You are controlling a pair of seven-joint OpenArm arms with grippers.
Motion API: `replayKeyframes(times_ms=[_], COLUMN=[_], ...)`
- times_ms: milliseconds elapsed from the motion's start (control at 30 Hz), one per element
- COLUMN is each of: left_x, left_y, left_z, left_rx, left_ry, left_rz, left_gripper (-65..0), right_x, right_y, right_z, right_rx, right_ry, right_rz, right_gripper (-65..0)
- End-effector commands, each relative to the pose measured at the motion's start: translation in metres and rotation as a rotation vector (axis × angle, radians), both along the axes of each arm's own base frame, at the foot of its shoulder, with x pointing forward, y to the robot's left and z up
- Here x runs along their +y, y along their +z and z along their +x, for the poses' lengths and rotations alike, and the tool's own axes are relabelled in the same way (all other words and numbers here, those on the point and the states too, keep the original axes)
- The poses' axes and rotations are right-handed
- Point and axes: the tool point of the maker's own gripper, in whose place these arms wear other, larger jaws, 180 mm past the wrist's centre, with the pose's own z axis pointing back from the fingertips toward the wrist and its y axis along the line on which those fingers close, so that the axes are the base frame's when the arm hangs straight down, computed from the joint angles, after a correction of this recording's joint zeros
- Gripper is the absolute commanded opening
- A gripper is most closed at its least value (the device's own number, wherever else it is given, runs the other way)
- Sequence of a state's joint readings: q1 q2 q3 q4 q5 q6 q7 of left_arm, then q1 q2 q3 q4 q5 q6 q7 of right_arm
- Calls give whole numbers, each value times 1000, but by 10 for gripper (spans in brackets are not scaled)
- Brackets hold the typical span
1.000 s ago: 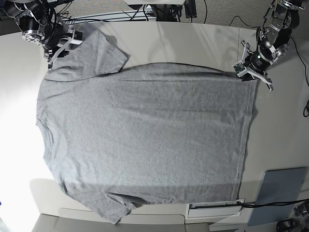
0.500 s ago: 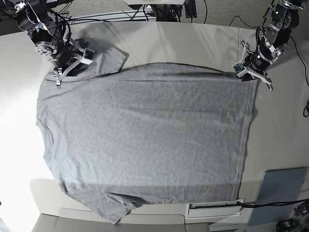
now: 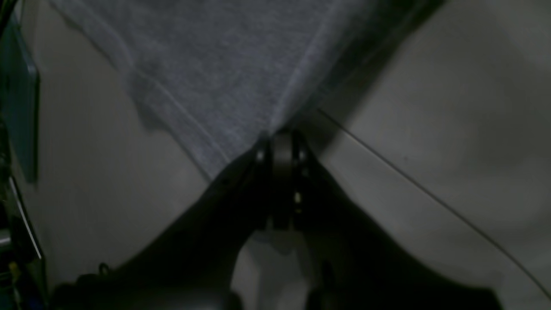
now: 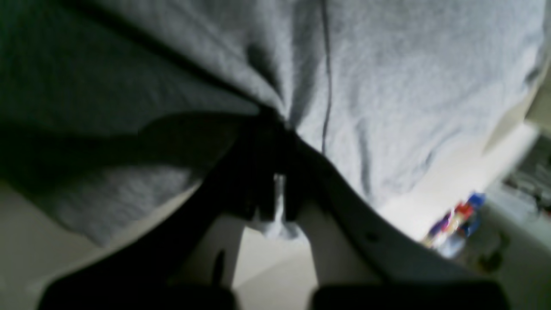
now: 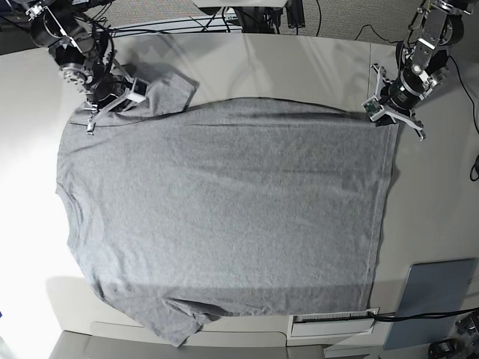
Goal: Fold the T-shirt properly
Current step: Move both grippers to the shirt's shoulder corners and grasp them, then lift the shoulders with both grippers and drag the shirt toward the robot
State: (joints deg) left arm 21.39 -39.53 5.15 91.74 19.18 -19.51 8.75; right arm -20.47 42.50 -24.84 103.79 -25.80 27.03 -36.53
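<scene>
Along the table's [image 5: 247, 56] far edge, flat grey T-shirt [image 5: 224, 217]: left gripper [image 5: 391, 112] pinching hem corner, right gripper [image 5: 112, 105] clenched on shoulder seam; risk: thin pinches slipping under uneven lift, skewing the fold.

A pale table [image 5: 299, 67] filled the base view, its surface seamed into panels. Beyond its far edge lay speckled carpet [image 5: 150, 11] crossed by black cables [image 5: 329, 22]. A grey-blue board [image 5: 434, 299] rested at the table's near right corner, beside a white labelled strip [image 5: 333, 320].
</scene>
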Motion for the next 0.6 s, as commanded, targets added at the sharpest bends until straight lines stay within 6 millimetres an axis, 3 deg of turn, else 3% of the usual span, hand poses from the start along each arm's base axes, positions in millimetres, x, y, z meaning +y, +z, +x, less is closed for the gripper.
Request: replayKeyframes(times_ms=[0,133,567], left_x=[7,8,-10], left_y=[-9,-6,0], left_z=[-13,-19,-88], left_rx=[63,58,159], left_ry=[-5,46,81], left_rz=[33,-1,-26], left_gripper=[-650,-650,-650], right_x=[-14,-13,-22], right_y=[1,19,51], right_z=[-6,-14,-76], right_rx=[22,-1,44], right_ry=[-16,14,-17], right_rz=[-60,-84,-100], right_gripper=[-650,-650,-650])
